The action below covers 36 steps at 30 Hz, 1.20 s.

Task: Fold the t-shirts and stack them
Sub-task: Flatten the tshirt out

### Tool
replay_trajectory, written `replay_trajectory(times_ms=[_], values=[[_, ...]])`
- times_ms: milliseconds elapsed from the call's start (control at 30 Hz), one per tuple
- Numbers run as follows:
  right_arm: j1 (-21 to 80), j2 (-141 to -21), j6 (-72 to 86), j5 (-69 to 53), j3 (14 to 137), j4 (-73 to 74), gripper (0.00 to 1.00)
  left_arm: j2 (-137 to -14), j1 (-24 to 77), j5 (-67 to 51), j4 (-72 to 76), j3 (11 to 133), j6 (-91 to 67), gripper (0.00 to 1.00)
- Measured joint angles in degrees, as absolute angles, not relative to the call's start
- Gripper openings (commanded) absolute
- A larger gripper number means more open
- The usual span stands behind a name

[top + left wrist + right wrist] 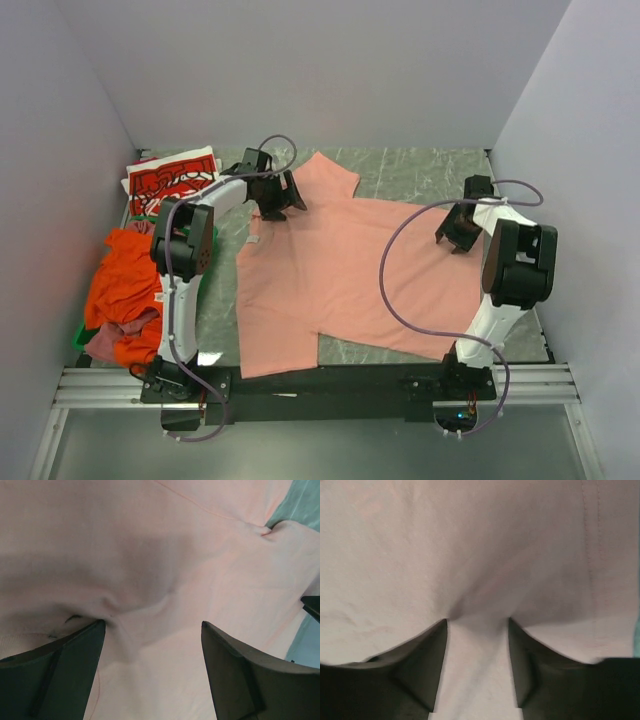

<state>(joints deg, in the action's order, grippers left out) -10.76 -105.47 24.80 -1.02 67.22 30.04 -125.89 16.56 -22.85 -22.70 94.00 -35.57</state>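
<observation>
Your main risk here is an uneven pinch. The salmon-pink t-shirt (340,270) lies spread flat across the middle of the table (430,165). If either gripper takes only the top layer, or one catches while the other slips, the fold will likely come up lopsided and drag the whole shirt askew. Watch too that the left arm does not snag the orange t-shirt (125,275) heaped at the left edge, or the red printed t-shirt (170,178) beyond it. Your left gripper (275,197) sits on the shirt's far left part, near a sleeve, with its jaws wide. One fingertip (99,626) presses a pucker into the cloth, but nothing is clamped. Your right gripper (458,230) is at the shirt's right edge with narrower jaws and a ridge of fabric rising between them. A clear gap shows there, so treat the cloth as not yet gripped.
</observation>
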Motion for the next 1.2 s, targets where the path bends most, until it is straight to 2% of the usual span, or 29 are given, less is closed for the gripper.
replay_trajectory(times_ms=[100, 367, 667, 800, 933, 1067, 1200], values=[[-10.74, -109.89, 25.15, -0.71, 73.32, 33.15, 0.49, -130.54, 16.32, -23.4, -23.77, 101.14, -35.57, 0.84], [-10.76, -120.29, 25.17, -0.67, 89.67, 41.6, 0.52, -140.11, 15.27, -26.15, -24.49, 116.14, -35.59, 0.85], [-10.76, -128.42, 24.32, -0.8, 104.05, 47.62, 0.55, -142.5, 14.55, -29.67, -19.49, 118.52, -35.55, 0.86], [-10.76, -128.22, 23.59, -1.72, 104.99, 48.03, 0.62, -142.5, 14.61, -30.35, -18.04, 118.08, -35.07, 0.86], [-10.76, -125.32, 22.63, -3.84, 103.37, 47.88, 0.64, -141.75, 14.72, -30.39, -17.78, 117.32, -34.35, 0.86], [-10.72, -117.05, 22.15, -5.89, 99.18, 46.78, 0.65, -137.16, 14.83, -30.24, -18.02, 113.69, -33.63, 0.87], [-10.26, -107.44, 21.93, -7.35, 92.55, 44.58, 0.65, -127.46, 14.92, -30.11, -16.56, 105.82, -33.21, 0.87]])
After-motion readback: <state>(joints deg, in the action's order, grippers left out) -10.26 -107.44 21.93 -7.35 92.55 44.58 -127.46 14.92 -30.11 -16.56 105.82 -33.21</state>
